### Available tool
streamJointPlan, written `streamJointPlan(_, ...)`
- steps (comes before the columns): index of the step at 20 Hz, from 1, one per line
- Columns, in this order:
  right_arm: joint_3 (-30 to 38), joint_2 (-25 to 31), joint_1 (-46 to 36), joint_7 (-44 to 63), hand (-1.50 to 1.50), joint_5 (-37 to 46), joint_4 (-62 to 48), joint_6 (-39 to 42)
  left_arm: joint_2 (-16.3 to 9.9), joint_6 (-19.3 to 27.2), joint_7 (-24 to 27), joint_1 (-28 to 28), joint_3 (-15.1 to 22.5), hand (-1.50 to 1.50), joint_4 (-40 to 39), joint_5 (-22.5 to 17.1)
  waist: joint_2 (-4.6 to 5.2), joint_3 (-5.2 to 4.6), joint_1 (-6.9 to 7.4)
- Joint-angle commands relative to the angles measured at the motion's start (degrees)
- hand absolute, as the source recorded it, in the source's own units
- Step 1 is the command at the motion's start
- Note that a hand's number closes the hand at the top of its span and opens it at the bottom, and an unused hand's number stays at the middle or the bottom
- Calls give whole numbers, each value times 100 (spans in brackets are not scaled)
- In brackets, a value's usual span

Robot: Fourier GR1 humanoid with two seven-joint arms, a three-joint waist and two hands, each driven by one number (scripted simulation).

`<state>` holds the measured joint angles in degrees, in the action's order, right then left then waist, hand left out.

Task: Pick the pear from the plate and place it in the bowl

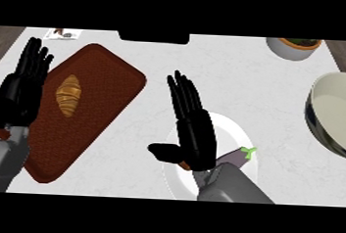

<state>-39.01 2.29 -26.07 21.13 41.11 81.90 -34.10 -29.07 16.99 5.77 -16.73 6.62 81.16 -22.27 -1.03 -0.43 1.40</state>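
A white plate (233, 128) lies at the counter's lower middle. My right hand (193, 129) hovers open over the plate, fingers straight and pointing away, and hides much of it. A purple, eggplant-like item with a green stem (241, 155) shows on the plate just right of my wrist. An orange-brown bit (182, 164) peeks out under my thumb; I cannot tell what it is. No pear is plainly visible. The large cream bowl (335, 115) stands at the right edge, apart from the plate. My left hand (21, 90) rests open at the left edge, fingers up.
A long brown tray (96, 115) lies tilted left of the plate, with a croissant (68, 95) on it. A white pot (293, 48) stands at the back right. A black object (154, 37) and a small card (64, 34) sit at the back edge.
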Motion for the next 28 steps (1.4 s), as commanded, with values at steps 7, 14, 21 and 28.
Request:
streamJointPlan(7,-721,-226,-1091,3968,-150,1927,268,2111,-112,-118,59,196,-246,0,-129,-98,-50,5,-228)
streamJointPlan(14,-930,-227,-1454,5617,-150,605,755,4376,-178,-343,167,322,-214,0,58,-106,-13,10,-17)
streamJointPlan(21,-895,-223,-1477,6305,-150,-395,902,5258,-247,-346,-68,159,-345,0,78,-193,26,23,-104)
streamJointPlan(28,-864,-221,-1405,6403,-150,-475,757,5255,-251,-313,-32,354,-421,0,222,-136,40,29,-108)
